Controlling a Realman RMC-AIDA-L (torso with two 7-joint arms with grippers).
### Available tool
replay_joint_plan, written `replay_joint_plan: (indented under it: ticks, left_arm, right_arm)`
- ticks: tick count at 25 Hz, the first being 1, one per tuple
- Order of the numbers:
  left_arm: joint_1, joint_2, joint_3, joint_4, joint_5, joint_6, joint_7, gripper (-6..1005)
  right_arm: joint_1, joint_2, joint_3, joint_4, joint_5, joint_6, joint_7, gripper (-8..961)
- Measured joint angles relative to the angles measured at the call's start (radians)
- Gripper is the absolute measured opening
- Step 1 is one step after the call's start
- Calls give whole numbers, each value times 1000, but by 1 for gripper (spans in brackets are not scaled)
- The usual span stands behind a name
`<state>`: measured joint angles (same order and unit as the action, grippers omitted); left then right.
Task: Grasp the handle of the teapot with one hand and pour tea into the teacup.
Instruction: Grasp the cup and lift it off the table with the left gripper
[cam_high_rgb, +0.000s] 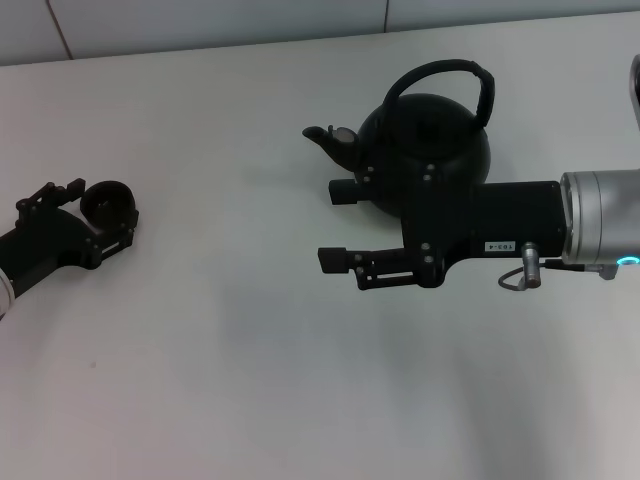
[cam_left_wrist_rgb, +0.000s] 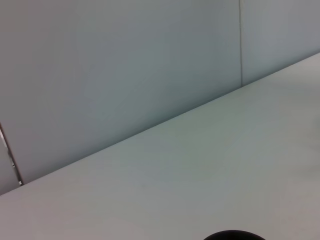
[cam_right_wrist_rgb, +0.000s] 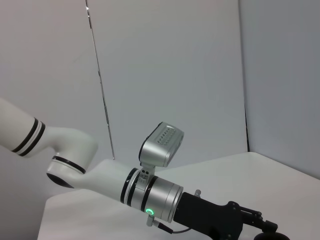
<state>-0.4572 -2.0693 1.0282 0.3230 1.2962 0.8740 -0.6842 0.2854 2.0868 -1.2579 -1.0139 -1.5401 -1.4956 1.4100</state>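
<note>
Though near the teapot (cam_high_rgb: 425, 135), right tool (cam_high_rgb: 335, 225) wide; left tool (cam_high_rgb: 85, 215) around teacup (cam_high_rgb: 105, 200).

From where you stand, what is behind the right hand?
Behind the open right hand stands the teapot, spout toward the robot's left, its handle arching free above. The hand hides the teapot's lower front and base.

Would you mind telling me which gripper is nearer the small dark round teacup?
Left. The left gripper is around the teacup; the right gripper is open by the teapot.
</note>
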Motion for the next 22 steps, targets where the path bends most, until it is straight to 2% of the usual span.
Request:
replay_joint_plan:
  ticks: [2,8,19,22]
  left_arm:
    - [-1,1,6,0,0,0,2,800]
    - [-3,1,14,1,0,-4,21,697]
    - [-3,0,15,3,0,5,26,701]
    - [6,-1,15,24,-2,53,17,702]
  right_arm:
    - [0,0,0,0,0,0,0,755]
    - [2,1,0,0,0,1,1,755]
    - [3,1,0,0,0,12,1,751]
    - [3,1,0,0,1,14,1,749]
